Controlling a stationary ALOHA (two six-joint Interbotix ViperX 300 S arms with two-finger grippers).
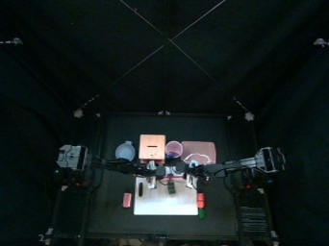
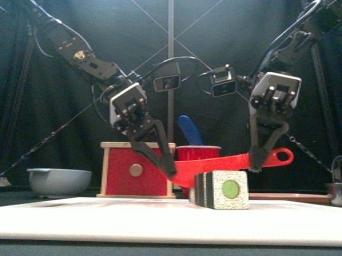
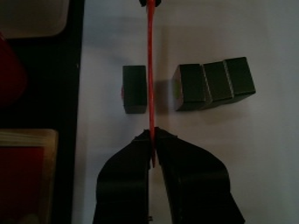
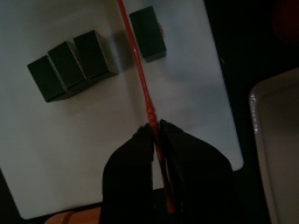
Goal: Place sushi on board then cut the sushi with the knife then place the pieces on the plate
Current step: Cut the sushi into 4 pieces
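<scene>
White board (image 2: 107,206), sushi roll (image 2: 225,189), red knife (image 2: 221,164) in left gripper (image 2: 163,160) and right gripper (image 2: 258,155)

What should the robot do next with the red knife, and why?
Probably slide the knife sideways to the next seam in the roll and press down. One piece already sits apart, with the blade along the gap, while three blocks sit together. The left end effector and right end effector both grip it.

sushi (image 3: 216,83) on board (image 3: 251,166), knife (image 3: 149,61) over it
</scene>
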